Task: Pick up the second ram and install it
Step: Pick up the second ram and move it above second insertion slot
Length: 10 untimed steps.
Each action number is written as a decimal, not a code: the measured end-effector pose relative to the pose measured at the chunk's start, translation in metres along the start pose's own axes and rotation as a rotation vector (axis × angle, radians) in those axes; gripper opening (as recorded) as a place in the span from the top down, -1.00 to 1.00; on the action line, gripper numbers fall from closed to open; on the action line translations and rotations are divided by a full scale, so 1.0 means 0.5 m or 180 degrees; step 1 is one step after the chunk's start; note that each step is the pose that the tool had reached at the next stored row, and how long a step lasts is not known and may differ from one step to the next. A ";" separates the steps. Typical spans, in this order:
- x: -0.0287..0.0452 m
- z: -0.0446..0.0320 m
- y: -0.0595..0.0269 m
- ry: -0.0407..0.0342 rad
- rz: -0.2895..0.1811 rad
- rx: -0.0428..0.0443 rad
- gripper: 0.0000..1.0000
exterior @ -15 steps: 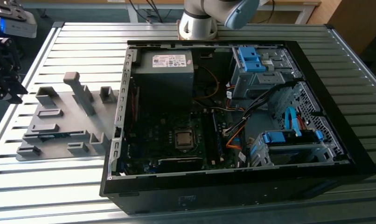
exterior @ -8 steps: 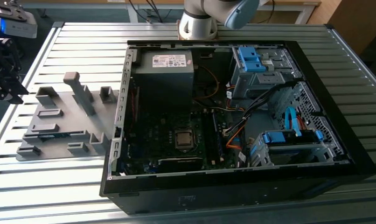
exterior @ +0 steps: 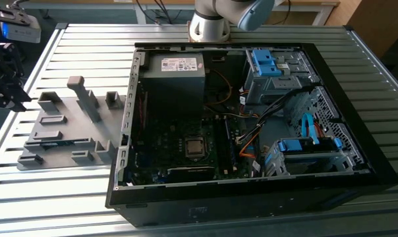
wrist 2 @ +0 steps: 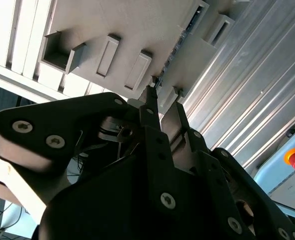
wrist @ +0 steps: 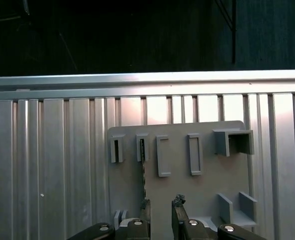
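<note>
Here the tool [wrist: 162, 204] is seen with its fingers spread and nothing gripped between them, held over the grey holder plate [wrist: 207, 185] on the slatted surface [wrist: 52, 165]. The second ram [wrist: 143, 175] is lodged on edge in the plate, its near end just beside one fingertip.
</note>
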State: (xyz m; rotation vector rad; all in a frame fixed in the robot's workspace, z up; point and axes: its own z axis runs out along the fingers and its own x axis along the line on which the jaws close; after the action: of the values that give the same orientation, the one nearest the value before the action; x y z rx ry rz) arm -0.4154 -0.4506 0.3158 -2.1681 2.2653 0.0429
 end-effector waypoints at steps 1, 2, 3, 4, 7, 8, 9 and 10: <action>0.000 0.002 0.000 0.0000 -0.0002 0.0000 0.38; 0.000 0.003 0.000 0.0000 -0.0002 0.0000 0.38; 0.000 0.004 0.000 0.0000 -0.0002 0.0000 0.38; 0.000 0.006 0.000 0.0000 -0.0002 0.0000 0.38; 0.001 0.009 0.000 0.0000 -0.0003 0.0000 0.38; 0.001 0.010 0.000 0.0000 -0.0002 0.0000 0.38; 0.001 0.011 0.000 0.0000 -0.0003 0.0000 0.38; 0.001 0.013 0.000 0.0000 -0.0003 0.0000 0.38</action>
State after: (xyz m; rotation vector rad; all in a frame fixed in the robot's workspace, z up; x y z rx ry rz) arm -0.4154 -0.4508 0.3095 -2.1694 2.2642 0.0428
